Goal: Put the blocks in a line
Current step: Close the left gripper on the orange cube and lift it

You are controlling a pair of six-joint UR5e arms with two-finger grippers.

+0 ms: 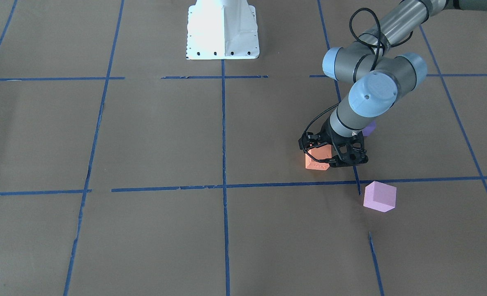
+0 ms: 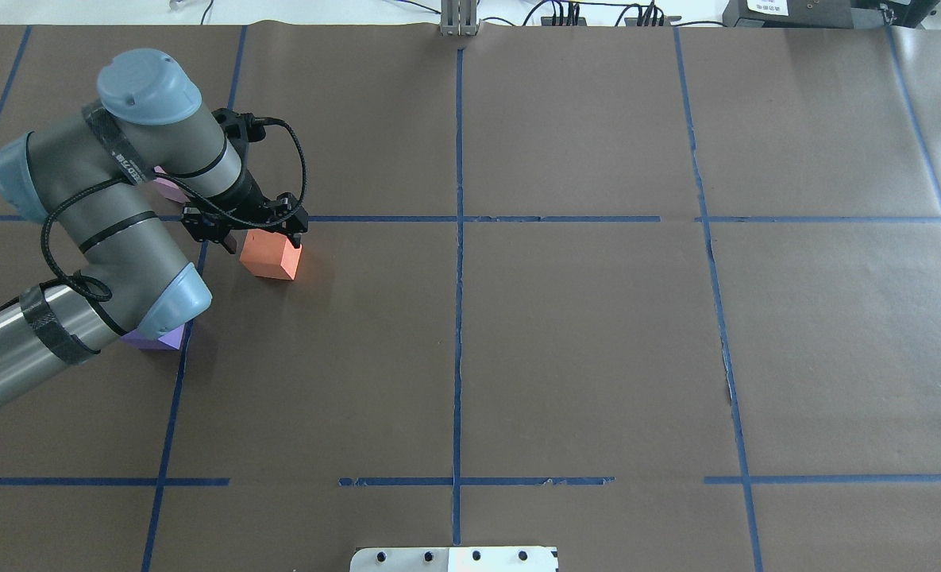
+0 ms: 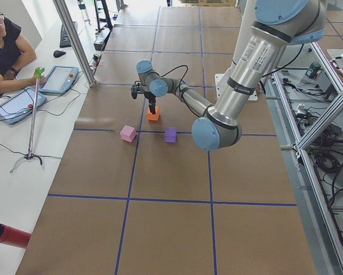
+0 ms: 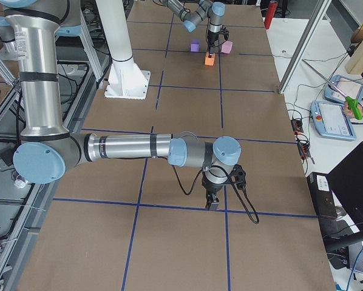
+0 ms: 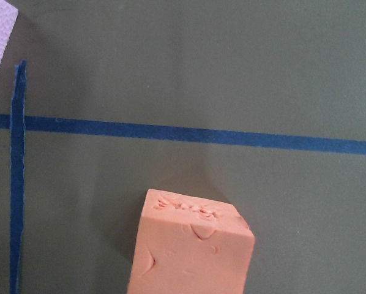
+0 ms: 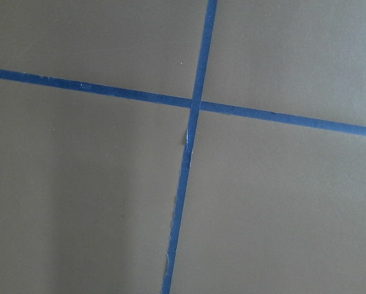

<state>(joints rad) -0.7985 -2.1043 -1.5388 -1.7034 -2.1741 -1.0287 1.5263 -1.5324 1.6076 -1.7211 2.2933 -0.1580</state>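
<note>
My left gripper (image 2: 262, 236) is open above the orange block (image 2: 270, 256), which sits tilted at table level just short of a blue tape line. In the front-facing view the gripper (image 1: 334, 155) covers the block's (image 1: 316, 161) upper right. The left wrist view shows the orange block (image 5: 192, 248) close up, with no fingers in frame. The pale pink block (image 1: 379, 196) lies apart, beyond the tape line. The violet block (image 2: 156, 340) is half hidden under the left arm. My right gripper (image 4: 212, 203) shows only in the exterior right view, low over a tape crossing; I cannot tell whether it is open.
Blue tape lines (image 2: 459, 238) divide the brown table cover into squares. The white robot base (image 1: 222, 31) stands at the table's middle edge. An operator (image 3: 5, 51) sits with tablets beyond the table's far side. A red cylinder (image 3: 8, 236) lies there too.
</note>
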